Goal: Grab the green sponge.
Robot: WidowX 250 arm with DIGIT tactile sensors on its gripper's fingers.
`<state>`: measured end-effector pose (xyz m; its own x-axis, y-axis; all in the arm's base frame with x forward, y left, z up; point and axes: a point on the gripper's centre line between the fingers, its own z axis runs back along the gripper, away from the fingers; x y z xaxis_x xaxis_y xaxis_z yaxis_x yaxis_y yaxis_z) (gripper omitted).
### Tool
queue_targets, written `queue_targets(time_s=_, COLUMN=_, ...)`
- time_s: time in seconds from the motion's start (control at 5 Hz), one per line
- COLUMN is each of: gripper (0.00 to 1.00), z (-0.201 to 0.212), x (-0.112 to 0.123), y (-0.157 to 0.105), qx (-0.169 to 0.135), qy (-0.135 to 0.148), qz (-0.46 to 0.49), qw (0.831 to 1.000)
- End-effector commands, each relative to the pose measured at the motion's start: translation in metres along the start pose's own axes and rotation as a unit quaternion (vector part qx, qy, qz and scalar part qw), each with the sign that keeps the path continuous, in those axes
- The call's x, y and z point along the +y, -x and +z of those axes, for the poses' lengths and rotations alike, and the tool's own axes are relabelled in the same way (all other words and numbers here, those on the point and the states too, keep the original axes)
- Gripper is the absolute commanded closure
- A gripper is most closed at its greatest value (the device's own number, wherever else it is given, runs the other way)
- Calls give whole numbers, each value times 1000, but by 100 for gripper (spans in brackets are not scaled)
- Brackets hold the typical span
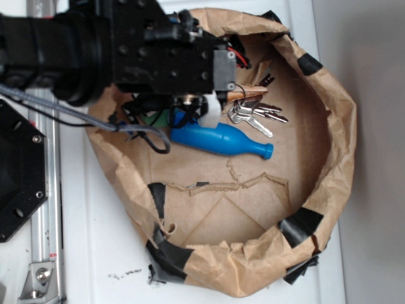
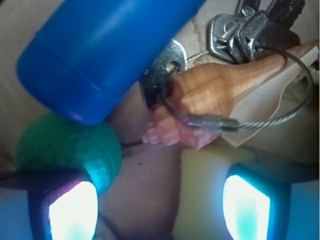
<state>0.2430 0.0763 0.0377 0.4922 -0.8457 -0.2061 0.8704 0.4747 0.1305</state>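
The gripper (image 2: 160, 205) hangs with fingers spread, grasping nothing. The green sponge (image 2: 70, 150) lies half hidden beneath a blue bottle (image 2: 105, 45). Keys (image 2: 250, 30) are cut off by the frame edge.

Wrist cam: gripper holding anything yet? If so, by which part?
Nothing held. The gripper is open, its jaws spread; the green sponge sits just ahead of one fingertip, beside the blue bottle, not between them.

My arm (image 1: 120, 50) hangs over the far left of the paper bowl (image 1: 329, 158). Green sponge (image 1: 159, 118) peeks out under it, mostly hidden. Blue bottle (image 1: 221, 140) lies just right of that, keys (image 1: 256, 117) beyond. Can see my fingers' spread.
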Motion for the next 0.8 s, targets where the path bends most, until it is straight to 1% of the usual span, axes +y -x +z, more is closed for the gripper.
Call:
queue_targets(time_s=0.0, gripper=0, z=3, x=23, y=2, qx=-4, qy=-23, qz=23, qw=999)
queue_targets(time_s=0.4, gripper=0, z=2, x=35, y=5, qx=15, qy=-65, qz=60, qw=996)
queue_targets(time_s=0.6, gripper=0, z=-6, x=34, y=3, qx=23, qy=-66, qz=72, qw=995)
